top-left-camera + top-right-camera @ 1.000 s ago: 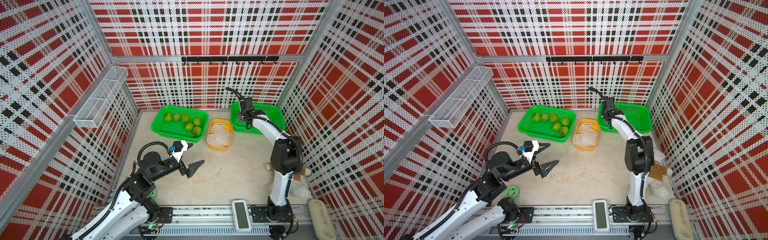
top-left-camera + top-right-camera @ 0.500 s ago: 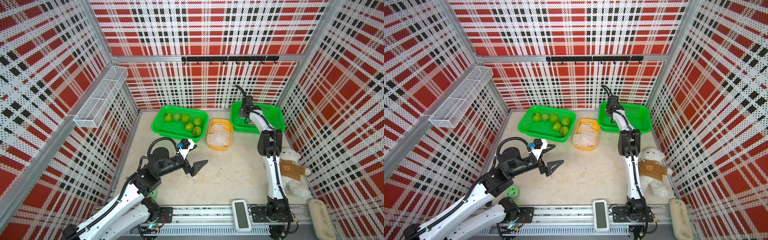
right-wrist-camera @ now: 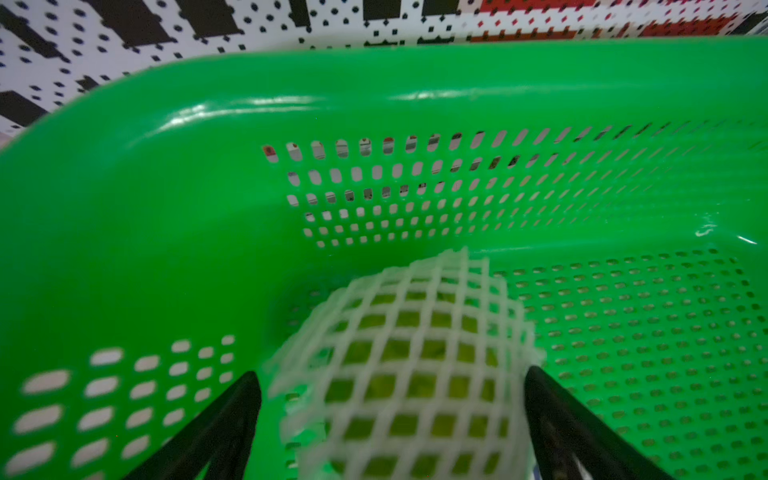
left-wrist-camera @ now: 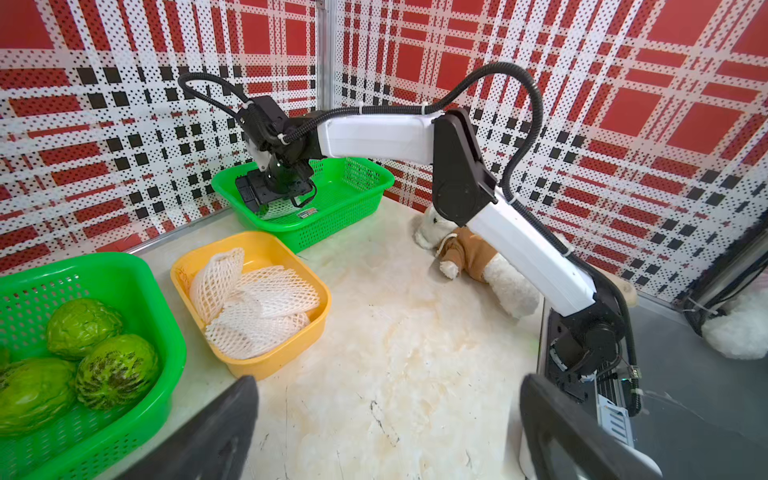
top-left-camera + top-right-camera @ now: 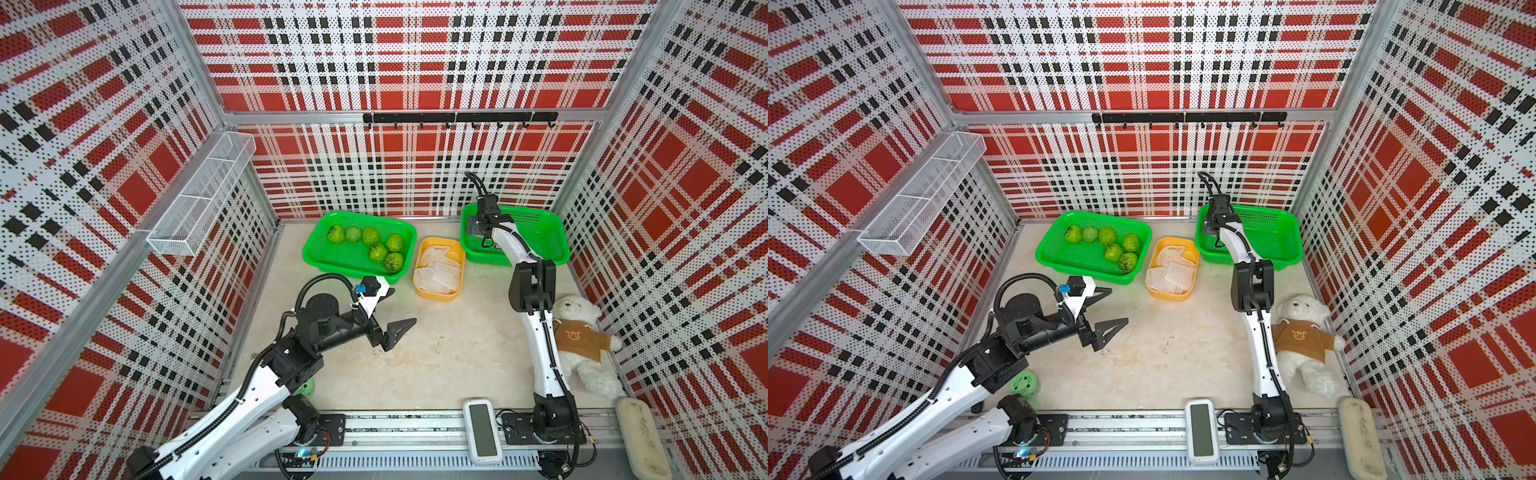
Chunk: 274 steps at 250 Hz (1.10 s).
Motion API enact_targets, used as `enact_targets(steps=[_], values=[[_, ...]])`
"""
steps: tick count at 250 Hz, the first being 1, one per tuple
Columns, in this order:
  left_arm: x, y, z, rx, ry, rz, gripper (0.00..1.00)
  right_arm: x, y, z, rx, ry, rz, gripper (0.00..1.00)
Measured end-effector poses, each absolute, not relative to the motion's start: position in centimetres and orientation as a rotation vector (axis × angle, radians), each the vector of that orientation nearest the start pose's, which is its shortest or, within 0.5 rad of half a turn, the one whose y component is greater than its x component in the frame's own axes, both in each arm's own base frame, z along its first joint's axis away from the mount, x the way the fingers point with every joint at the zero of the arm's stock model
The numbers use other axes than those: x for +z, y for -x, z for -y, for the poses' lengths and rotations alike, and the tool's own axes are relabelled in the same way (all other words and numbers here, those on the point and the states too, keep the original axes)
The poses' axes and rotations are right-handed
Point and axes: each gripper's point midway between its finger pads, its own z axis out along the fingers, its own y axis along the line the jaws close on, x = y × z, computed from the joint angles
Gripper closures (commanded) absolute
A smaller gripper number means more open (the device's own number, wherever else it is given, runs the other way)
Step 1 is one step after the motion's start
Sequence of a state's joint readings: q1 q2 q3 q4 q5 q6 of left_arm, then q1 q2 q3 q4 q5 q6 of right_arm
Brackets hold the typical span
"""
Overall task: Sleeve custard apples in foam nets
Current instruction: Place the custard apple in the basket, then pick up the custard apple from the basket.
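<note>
Readable text: hardly any. A small sticker (image 4: 307,213) shows just by the right hand (image 4: 276,199). Its print is too small to read, & I can't tell whether it sits on the hand or on the second green basket (image 4: 365,183). The plush bear (image 5: 582,336) wears a brown shirt w/ a bear-face motif. The right arm covers part of the bear in both top views.

Landmark: the yellow tray (image 5: 436,296). It holds the loose foam nets (image 5: 438,270), white & crumpled, overlapping so the count is unclear.

On the tray's left-arm side, just beside it, is the apple basket (image 5: 332,262) w/ six bare custard apples (image 5: 370,235), some w/ dark patches. The left wrist view cuts this basket off, showing only three apples plus a sliver of another.

On the tray's right-arm side is the second green basket. The right hand reaches down into its tray-side end & hides what lies below it in both top views. The right wrist view is blurred. It shows a netted apple (image 3: 407,365) on the basket floor btwn the fingers (image 3: 224,424), which are spread wide. A strip of green shows btwn one finger & the net. The other finger is at the net's edge, contact unclear. No pinch on the fruit is visible.

The left hand (image 5: 404,304) hovers over bare worktop (image 5: 436,374), nearer the robot than the tray & toward the apple-basket side. Its fingers are fully apart & hold nothing.

A green holed ball (image 5: 1025,384) lies by the left arm, well apart from the tray.
</note>
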<state>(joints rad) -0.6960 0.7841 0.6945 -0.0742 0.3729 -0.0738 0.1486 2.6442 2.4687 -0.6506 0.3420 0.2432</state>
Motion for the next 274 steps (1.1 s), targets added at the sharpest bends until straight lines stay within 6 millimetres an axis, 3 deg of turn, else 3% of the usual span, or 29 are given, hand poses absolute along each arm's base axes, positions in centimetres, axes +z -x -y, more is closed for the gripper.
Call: enact_targets(steps=[37, 85, 116, 149, 214, 274], values=[[28.5, -21.4, 25.2, -0.851, -0.795, -1.677, 0.01, 9.5, -65.7, -4.2, -0.234, -0.226, -2.333, 0.00], [27.9, -23.9, 24.9, -0.781, -0.721, -1.744, 0.01, 14.2, -65.4, -4.5, -0.222, -0.153, -2.276, 0.00], [27.7, -26.5, 24.3, -0.722, -0.643, -1.793, 0.01, 17.0, -65.1, -4.8, -0.201, -0.117, -2.242, 0.00], [27.3, -30.4, 22.9, -0.647, -0.519, -1.874, 0.02, 19.2, -64.0, -5.3, -0.166, -0.075, -2.229, 0.00], [23.5, -39.5, 20.0, -0.483, -0.300, -2.112, 0.06, 23.3, -58.5, -8.0, 0.018, 0.051, -2.225, 0.00], [18.6, -45.8, 19.2, -0.364, -0.258, -2.275, 0.10, 26.3, -51.8, -12.1, 0.216, 0.206, -2.183, 0.00]])
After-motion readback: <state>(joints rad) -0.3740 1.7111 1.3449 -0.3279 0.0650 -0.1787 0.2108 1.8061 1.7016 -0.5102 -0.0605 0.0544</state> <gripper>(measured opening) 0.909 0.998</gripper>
